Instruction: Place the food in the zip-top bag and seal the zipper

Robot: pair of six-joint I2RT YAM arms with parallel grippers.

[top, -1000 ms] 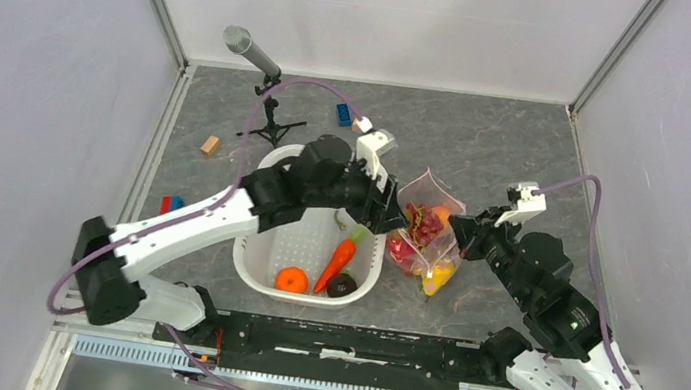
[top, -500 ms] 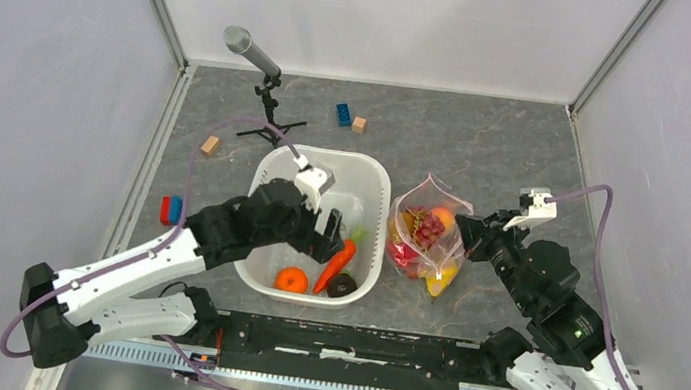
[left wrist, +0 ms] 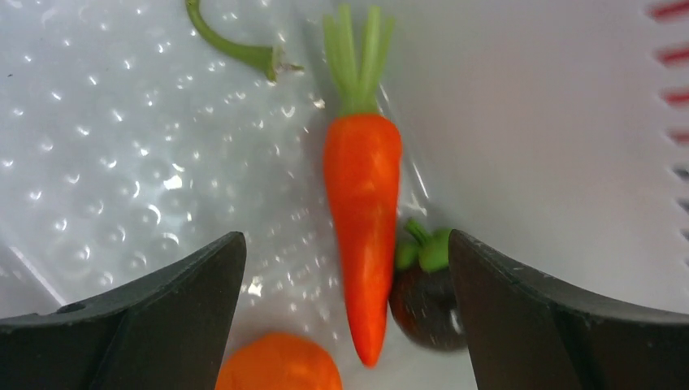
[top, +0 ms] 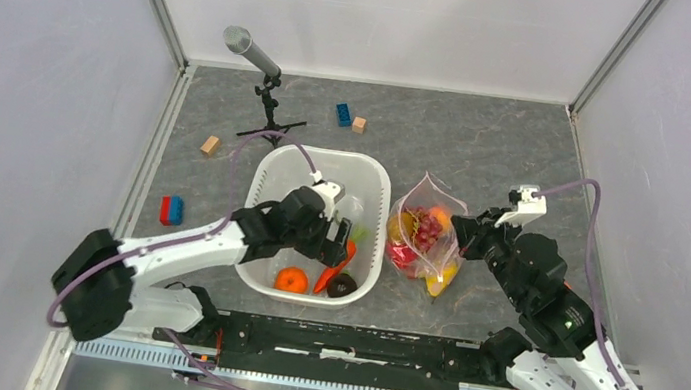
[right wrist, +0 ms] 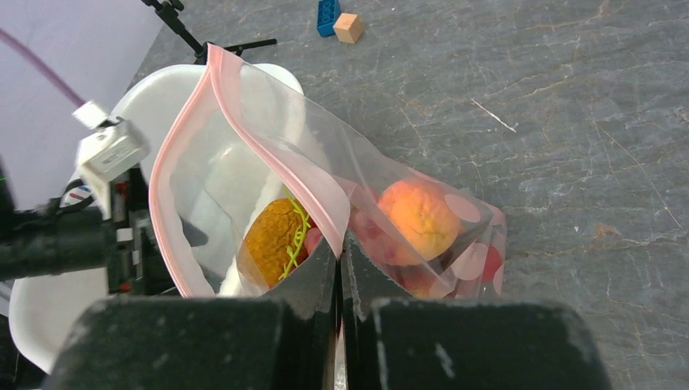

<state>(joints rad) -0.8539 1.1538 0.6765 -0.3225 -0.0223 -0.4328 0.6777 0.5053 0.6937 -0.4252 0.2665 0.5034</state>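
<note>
Carrot, orange in white basin (grapes, yellow fruit inside zip-top bag)

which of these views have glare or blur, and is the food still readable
left wrist: bright specks of glare on the basin floor, carrot sharp, the open left tool dark and soft-edged; right wrist: the zip-top bag gives a milky sheen yet the food inside shows, the right tool pinching it is blurred; top external: even light, faint shadows, no glare
</note>
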